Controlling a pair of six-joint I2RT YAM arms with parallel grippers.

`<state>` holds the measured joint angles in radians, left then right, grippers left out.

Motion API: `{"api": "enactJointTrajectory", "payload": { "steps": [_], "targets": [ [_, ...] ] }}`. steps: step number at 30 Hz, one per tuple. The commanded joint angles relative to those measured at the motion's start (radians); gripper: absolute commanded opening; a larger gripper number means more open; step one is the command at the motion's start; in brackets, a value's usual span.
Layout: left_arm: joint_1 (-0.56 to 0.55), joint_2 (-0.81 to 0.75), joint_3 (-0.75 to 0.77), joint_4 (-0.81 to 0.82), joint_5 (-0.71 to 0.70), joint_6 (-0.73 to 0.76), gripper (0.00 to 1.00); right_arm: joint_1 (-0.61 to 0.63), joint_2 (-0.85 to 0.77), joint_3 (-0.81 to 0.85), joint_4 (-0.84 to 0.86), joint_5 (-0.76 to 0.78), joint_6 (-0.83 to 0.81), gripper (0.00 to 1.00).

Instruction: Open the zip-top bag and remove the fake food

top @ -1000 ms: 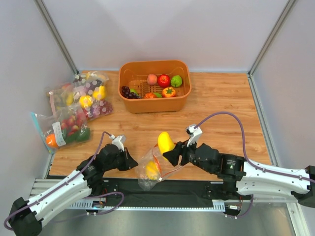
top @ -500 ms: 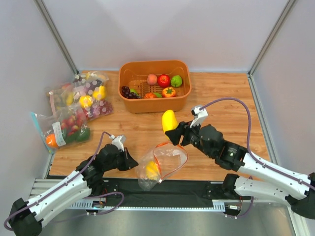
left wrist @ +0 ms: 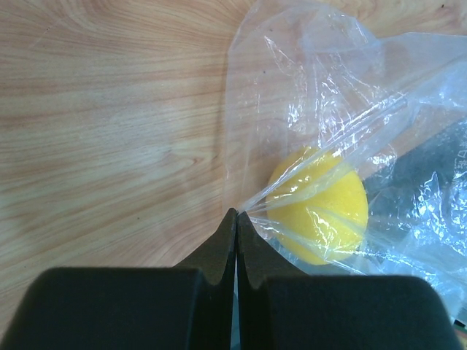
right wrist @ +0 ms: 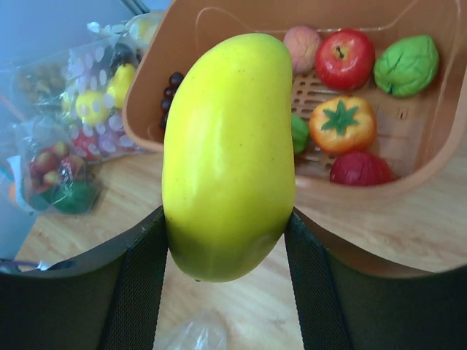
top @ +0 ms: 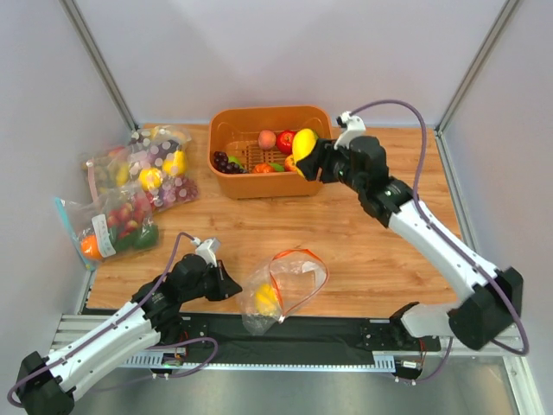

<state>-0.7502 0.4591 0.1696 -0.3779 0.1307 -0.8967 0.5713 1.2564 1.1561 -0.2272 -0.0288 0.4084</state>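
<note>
My right claw (top: 313,156) grips a yellow mango (top: 303,143) over the orange basket (top: 259,186), release likely next; my left claw (top: 232,290) pinches the zip-top bag (top: 298,272) on the counter (top: 389,233), a lemon (top: 267,298) inside.

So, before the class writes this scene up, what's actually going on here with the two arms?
The left gripper is shut on an edge of the clear zip-top bag at the front of the table, and the bag's orange-red mouth is open. A round yellow fruit lies inside it. The right gripper holds a long yellow fruit up by the orange basket, not yet let go.
</note>
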Motion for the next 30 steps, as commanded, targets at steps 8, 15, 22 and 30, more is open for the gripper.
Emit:
{"api": "enactJointTrajectory", "payload": {
  "steps": [8, 15, 22, 30],
  "targets": [
    [0.005, -0.019, 0.024, -0.042, 0.018, 0.008, 0.0, -0.059, 0.538, 0.534, -0.136, -0.053, -0.109, 0.34],
    [0.006, -0.053, 0.033, -0.09, 0.02, 0.007, 0.0, -0.059, 0.762, 0.757, -0.216, -0.074, -0.071, 0.47],
    [0.006, -0.085, 0.03, -0.133, 0.006, 0.021, 0.0, -0.059, 0.784, 0.774, -0.228, -0.069, -0.068, 0.93],
    [0.005, -0.08, 0.03, -0.119, 0.007, 0.019, 0.0, -0.06, 0.646, 0.729, -0.268, -0.056, -0.129, 0.96]
  ]
}}
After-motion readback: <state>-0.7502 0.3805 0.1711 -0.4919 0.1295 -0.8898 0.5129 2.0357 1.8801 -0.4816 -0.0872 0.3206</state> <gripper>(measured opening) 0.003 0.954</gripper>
